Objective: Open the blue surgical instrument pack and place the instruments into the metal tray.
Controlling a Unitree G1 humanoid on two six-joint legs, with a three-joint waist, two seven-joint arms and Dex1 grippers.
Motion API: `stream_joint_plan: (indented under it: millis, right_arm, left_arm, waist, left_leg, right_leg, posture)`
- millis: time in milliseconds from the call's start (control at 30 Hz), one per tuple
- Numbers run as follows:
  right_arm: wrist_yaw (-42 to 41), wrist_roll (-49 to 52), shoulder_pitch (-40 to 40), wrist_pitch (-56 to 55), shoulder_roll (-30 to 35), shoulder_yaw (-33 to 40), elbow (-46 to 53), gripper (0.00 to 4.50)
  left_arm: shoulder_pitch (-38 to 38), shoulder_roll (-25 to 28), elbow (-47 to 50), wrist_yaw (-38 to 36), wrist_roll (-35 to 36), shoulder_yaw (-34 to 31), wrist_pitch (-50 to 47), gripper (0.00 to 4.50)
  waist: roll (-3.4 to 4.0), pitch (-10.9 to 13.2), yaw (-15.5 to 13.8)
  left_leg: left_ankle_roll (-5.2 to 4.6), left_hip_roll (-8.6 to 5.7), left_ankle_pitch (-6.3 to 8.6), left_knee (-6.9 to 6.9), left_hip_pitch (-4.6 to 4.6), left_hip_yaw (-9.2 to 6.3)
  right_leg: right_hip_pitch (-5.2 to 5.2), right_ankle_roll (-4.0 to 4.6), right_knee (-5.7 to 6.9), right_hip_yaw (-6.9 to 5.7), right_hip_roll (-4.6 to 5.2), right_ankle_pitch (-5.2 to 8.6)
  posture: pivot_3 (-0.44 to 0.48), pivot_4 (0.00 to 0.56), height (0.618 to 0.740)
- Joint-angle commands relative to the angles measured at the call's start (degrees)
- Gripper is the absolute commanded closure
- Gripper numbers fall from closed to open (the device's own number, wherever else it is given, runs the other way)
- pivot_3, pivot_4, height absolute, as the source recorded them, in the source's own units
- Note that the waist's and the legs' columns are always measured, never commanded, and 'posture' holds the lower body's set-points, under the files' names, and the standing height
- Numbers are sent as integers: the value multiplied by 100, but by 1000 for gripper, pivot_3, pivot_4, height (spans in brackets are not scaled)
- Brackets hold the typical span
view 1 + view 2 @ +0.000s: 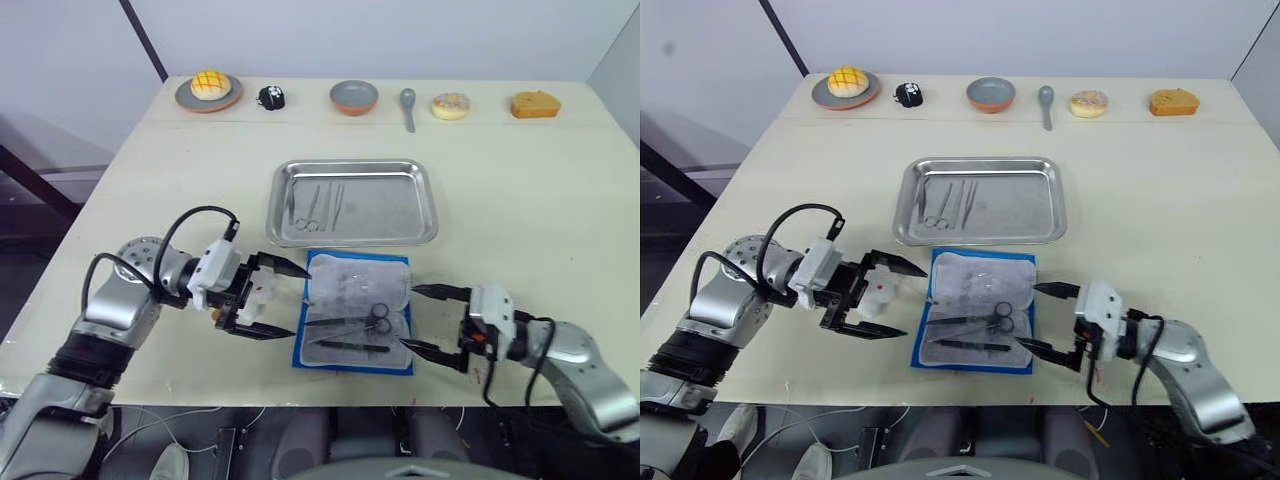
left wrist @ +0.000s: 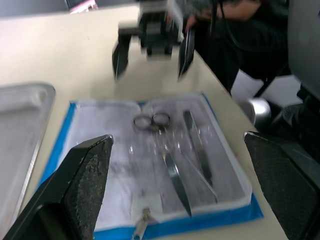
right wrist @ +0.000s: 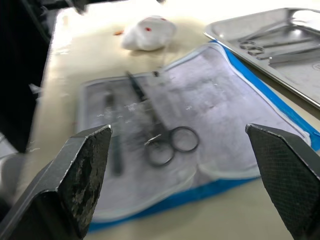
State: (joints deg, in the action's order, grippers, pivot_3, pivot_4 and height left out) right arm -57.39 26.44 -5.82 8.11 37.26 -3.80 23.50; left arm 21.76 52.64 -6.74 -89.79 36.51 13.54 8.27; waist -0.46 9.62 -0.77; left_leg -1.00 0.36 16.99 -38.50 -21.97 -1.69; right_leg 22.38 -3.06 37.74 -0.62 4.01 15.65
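Soft, even overhead light is washing the cream tabletop [image 1: 540, 190], leaving only faint shadows. The shallow stainless-steel tray [image 1: 425, 215] is catching dull glare. Both wrist views are smearing with motion blur, especially the right gripper at the top of the left one.

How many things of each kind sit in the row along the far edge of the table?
Food-like items: 3 (yellow bun, doughnut, orange block)
Dishes: 2 (plate, bowl)
Spoon: 1
Small black object: 1
Total: 7
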Motion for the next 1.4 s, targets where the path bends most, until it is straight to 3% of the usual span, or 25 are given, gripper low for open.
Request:
stream_joint_plan:
  millis: [33,333,900,1100,1400]
  right_arm:
    - [-387,867,-232,132,432,907,653,0]
    - [-904,2160,-622,745,1159,2247,1065,0]
    - [-490,2447,-503,1151,1200,2292,1640,0]
    - [-506,2551,-406,1239,1280,2345,1656,0]
    - [-744,2690,-339,1336,1466,2546,1633,0]
  left_arm:
    - [-91,-175,-104,-271,-315,-70,179,57]
    - [-79,-596,-599,-271,-837,274,645,57]
    - [-347,-1463,-1525,-113,-1666,454,1189,57]
    - [-653,-1574,-1644,96,-1847,359,1195,57]
    - [-641,-1649,-2161,-268,-1839,306,1389,57]
  waist:
    - [-6,5,11]
    - [-5,10,13]
    - [1,4,2]
    - [33,-16,9]
    - [94,-62,11]
  left_leg:
    - [0,0,0,0,0,0]
    - [0,5,0,-16,6,-3]
    - [-1,3,0,-44,17,-12]
    - [-1,2,0,-46,24,-11]
    - [-3,2,1,-46,43,-11]
  right_leg:
    - [0,0,1,0,0,0]
    - [-6,1,19,0,-4,-1]
    - [-30,-1,25,-7,-2,-3]
    - [-38,-2,25,-6,-1,-3]
    - [-62,-2,22,-7,-2,-2]
  posture:
    - [0,150,732]
    - [0,150,732]
    - [0,150,732]
    - [0,150,732]
    - [0,150,732]
